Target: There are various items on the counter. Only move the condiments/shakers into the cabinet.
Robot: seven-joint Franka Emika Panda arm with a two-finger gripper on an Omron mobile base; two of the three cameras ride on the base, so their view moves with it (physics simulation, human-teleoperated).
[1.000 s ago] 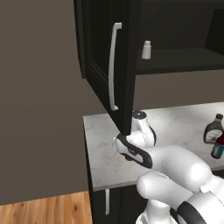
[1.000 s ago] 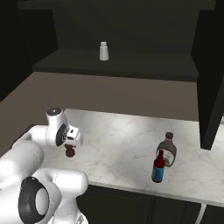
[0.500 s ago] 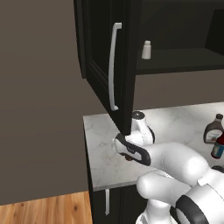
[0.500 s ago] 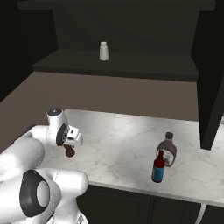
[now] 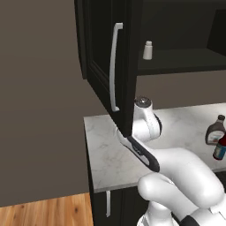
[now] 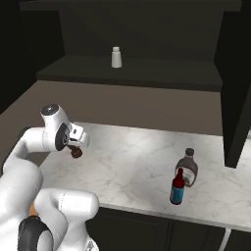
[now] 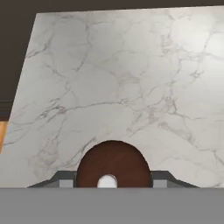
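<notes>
Veined white marble counter point(image 7: 131, 87) lay beyond the jaws; gripper point(image 7: 113, 181) clamped on round, glossy red-brown shaker point(image 7: 113, 164) from both sides.

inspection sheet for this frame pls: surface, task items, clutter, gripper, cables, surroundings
Surface: white marble counter, dry, no spills seen.
Job's things: brown shaker held above the counter between the fingers; white shaker upright on the cabinet shelf; brown bottle on the counter at right.
Clutter: teal-and-red object in front of the brown bottle.
Gripper: gripper set around the brown shaker; contact confirmed by the lift.
Cables: nothing seen.
Surroundings: cabinet door open; wood floor below.
</notes>
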